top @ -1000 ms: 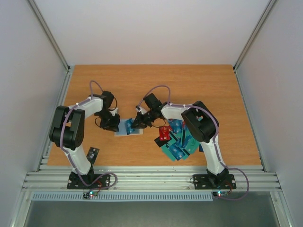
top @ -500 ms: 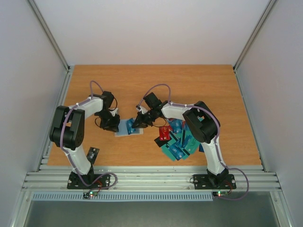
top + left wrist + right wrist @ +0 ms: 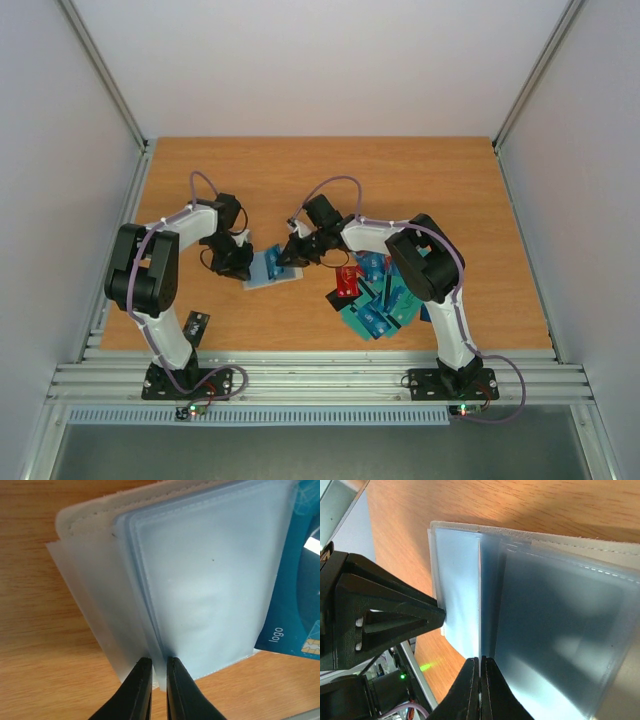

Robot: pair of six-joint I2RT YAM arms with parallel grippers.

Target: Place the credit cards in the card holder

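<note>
One card holder (lying open) | left gripper clamped on a sleeve | right gripper on a blue credit card | credit cards: heap, uncountable

table: orange-brown wood | walls: plain pale panels | near edge: grey metal rails

**Top view:** fixed camera high above the near edge of the table, looking down from afar on its whole surface.

**Left wrist view:** very close, facing along the left gripper onto the card holder, whose clear sleeves fill the frame.

**Right wrist view:** equally close, facing the same card holder from the opposite side, past the right gripper.

All three views share the card holder. The right wrist view also takes in the left gripper's tip.
</note>
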